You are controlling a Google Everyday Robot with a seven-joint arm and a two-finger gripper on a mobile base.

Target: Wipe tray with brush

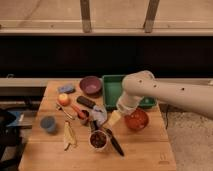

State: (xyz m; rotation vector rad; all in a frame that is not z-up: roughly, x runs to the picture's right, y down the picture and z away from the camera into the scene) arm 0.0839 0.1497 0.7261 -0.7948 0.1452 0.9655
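Hovering over the middle of the wooden table (150, 152) is the gripper (111, 120), a pale tapered tip pointing down and to the left off the end of the big cream arm (170, 92) that sweeps in from the right. Whether the gripper is spread or closed, I cannot tell from here, and nothing is seen in its grasp. Just to its right sits the orange-red bowl (136, 120), and the arm's elbow crosses in front of the right part of the green tray (111, 80), which lies at the far side of the table, right of centre. The round purple bowl (90, 85) sits just left of the tray. Now the brush (114, 142): it lies flat on the wood at the near side, slim and black, slanting from far-left to near-right, its far end close below the gripper tip; contact between them cannot be made out. It is well apart from the tray. Beside the brush on its left stands a small cup with dark red contents (98, 140). Farther left there is a banana peel (69, 135), a grey-blue cup (48, 123), a red-handled utensil (77, 111), a black-handled trowel with a grey blade, an apple (63, 99) and a blue sponge (65, 89) at the far left.
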